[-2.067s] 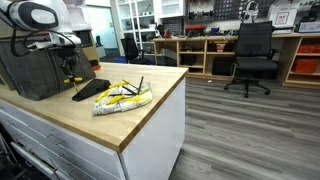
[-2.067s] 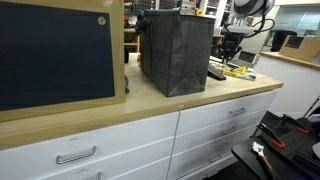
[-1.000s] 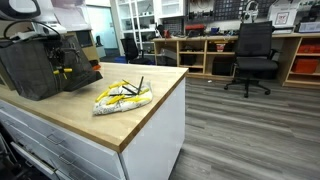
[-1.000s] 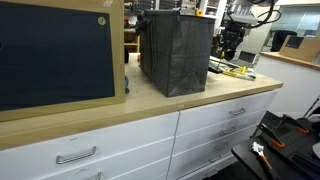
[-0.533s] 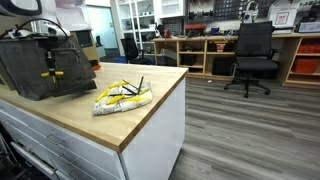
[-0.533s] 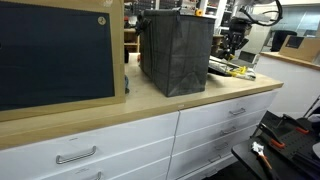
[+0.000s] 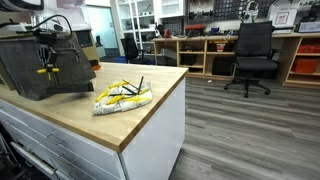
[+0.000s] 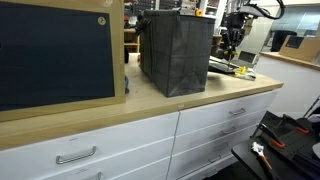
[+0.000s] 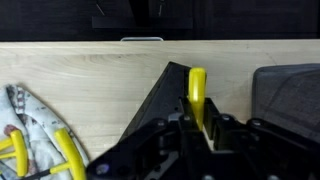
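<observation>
arm (image 8: pixel 256 9): upper right in an exterior view, wrist bent down | gripper (image 7: pixel 45 60): upper left of frame, pointing straight down | jaws: nearly together, pinching yellow handle (image 9: pixel 197 92), bottom centre of wrist view

Bin (image 7: pixel 28 78) on countertop (image 7: pixel 112 126), bundle (image 7: pixel 122 97) near it (not touching), chair (image 7: pixel 252 55) beyond.

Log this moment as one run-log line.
gripper: shut on yellow-handled black tool | position: over wooden counter | beside: dark bin | on counter: yellow-patterned bundle
</observation>
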Robot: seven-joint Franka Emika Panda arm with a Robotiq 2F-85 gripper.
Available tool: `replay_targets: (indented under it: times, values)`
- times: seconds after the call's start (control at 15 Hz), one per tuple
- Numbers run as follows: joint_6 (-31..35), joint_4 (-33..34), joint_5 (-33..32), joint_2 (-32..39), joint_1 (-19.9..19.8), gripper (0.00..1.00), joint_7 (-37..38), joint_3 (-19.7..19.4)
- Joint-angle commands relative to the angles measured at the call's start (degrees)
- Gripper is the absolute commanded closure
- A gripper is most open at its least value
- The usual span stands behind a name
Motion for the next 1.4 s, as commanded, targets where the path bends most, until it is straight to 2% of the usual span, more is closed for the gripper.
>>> replay_targets:
  times: [0.0,0.73,1.33]
  values:
    - [-5.99,6.24,-2.41,3.77,1.66,0.96,-6.32,1.75]
    - [-15.04,13.56,-12.32,9.30,5.32,0.96,-28.82,6.65]
    - [-20.91,16.58,-12.25,9.92,6.30,0.96,-52.32,10.43]
